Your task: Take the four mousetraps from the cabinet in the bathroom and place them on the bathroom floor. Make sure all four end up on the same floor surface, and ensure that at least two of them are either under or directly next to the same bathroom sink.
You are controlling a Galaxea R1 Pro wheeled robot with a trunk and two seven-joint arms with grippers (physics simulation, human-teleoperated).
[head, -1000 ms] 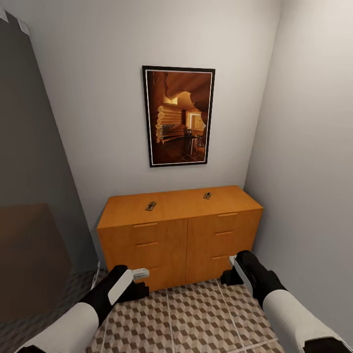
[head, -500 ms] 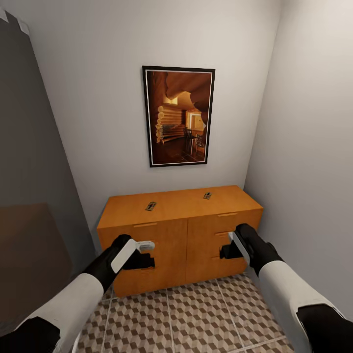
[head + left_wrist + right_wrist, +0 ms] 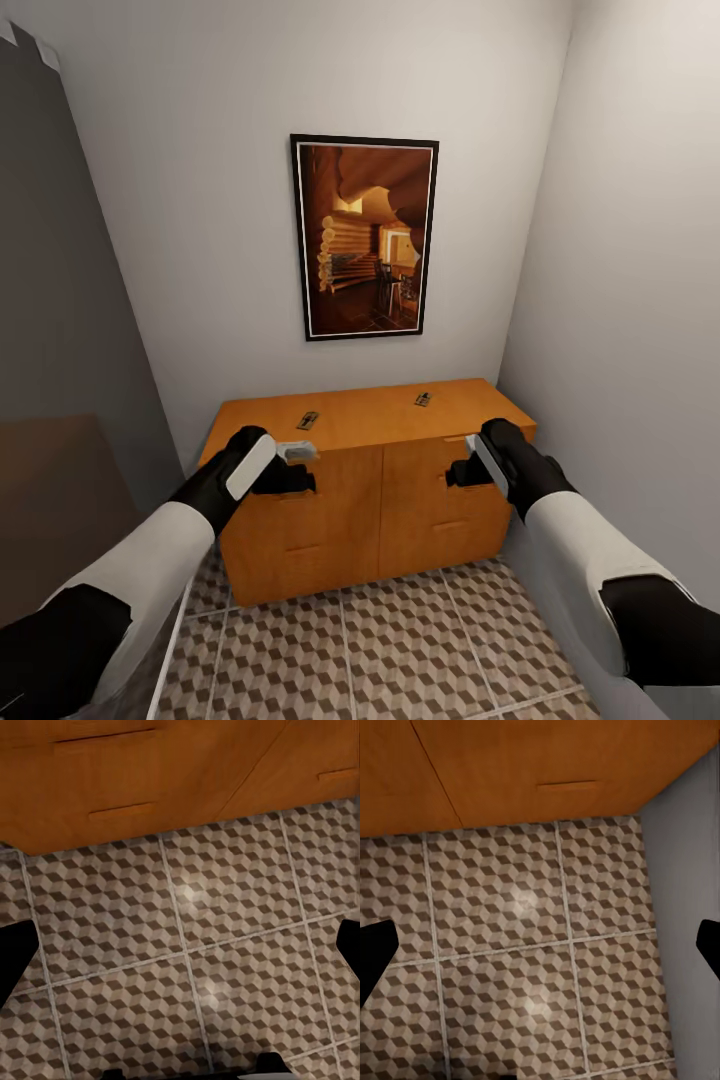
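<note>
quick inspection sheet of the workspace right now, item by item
surface: cabinet top holds two small dark things, drawers shut; cube-pattern bathroom floor below.
job's things: two mousetraps on the cabinet top, one left of centre, one toward the right; others nothing seen.
clutter: nothing seen.
grippers: left gripper and right gripper raised in front of the cabinet's upper drawers; jaws wide apart in the wrist views, nothing between them.
cables: nothing seen.
surroundings: framed picture on the wall above the cabinet; plain wall close on the right, dark reflective panel close on the left.
</note>
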